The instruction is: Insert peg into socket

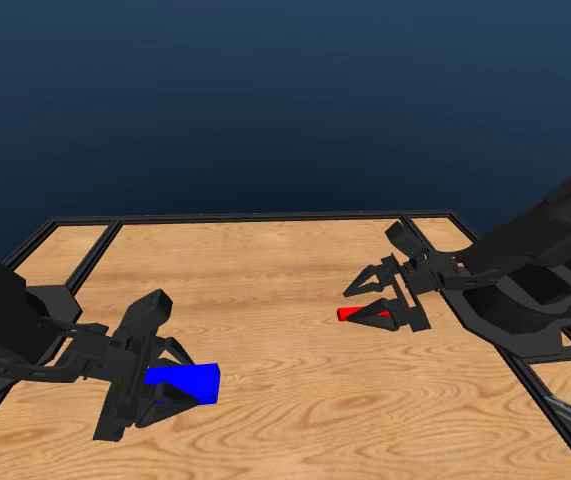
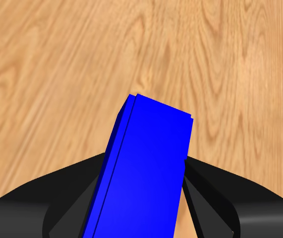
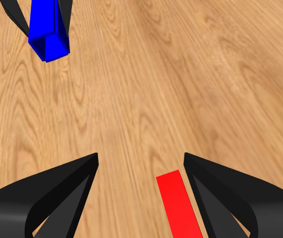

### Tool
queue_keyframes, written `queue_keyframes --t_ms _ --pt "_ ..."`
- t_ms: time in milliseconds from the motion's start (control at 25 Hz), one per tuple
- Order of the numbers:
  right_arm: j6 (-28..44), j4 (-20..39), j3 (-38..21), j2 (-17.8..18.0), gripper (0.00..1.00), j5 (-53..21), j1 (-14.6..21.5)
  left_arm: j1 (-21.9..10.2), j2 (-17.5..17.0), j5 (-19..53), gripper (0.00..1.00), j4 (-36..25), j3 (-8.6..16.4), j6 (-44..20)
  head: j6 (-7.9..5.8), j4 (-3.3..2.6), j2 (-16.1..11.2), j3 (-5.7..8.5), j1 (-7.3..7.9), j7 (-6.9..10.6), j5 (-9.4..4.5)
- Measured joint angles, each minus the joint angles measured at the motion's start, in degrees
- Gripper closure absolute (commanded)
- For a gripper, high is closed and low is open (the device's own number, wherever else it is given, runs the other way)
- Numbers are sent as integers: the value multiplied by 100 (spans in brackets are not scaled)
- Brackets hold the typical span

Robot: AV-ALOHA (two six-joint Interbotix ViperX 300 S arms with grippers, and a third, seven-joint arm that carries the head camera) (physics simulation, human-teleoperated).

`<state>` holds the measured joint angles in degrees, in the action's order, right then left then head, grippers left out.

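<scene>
The left gripper (image 1: 160, 395) is clamped on the socket (image 1: 187, 381), which pokes out between its jaws toward the table's (image 1: 285, 300) middle. The right gripper (image 1: 370, 305) has its jaws spread around the peg (image 1: 357, 313), which lies beside one jaw with a wide gap to the other, so it does not look gripped. Peg and socket sit well apart, their long axes not yet in line; closing on the peg likely comes first.

One red peg (image 1: 349, 313), one blue socket (image 1: 187, 380), two grippers (image 1: 170, 385) (image 1: 370, 300)
</scene>
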<state>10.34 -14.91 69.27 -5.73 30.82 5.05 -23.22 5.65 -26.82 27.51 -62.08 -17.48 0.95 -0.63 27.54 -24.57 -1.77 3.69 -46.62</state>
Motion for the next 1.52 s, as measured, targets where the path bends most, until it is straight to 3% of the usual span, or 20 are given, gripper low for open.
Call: queue_keyframes --t_ms 280,680,720,760,1120,1280,1520 --pt "232 -38 258 119 0 127 -15 15 -117 22 100 -41 -10 135 -133 -54 0 17 -100 140 93" --pt "736 -60 476 667 0 478 98 57 -233 -53 100 -43 -54 226 -174 -60 0 50 -117 158 118" --pt "774 -64 498 734 18 515 106 50 -233 -61 100 -38 -60 231 -176 -59 0 51 -114 156 116" --pt "766 -72 518 779 100 570 101 43 -238 -77 100 -27 -61 232 -179 -59 0 52 -111 154 115" --pt "661 -143 508 876 100 730 103 -36 -409 -317 100 157 -101 414 -201 -52 2 53 -73 130 107" --pt "233 -134 137 538 100 360 160 -42 -636 -404 100 355 -47 786 -193 -39 25 53 -43 92 105" --pt "-166 -185 -672 139 100 -323 230 31 -931 -327 100 492 268 1490 -138 -2 75 52 23 -14 97"
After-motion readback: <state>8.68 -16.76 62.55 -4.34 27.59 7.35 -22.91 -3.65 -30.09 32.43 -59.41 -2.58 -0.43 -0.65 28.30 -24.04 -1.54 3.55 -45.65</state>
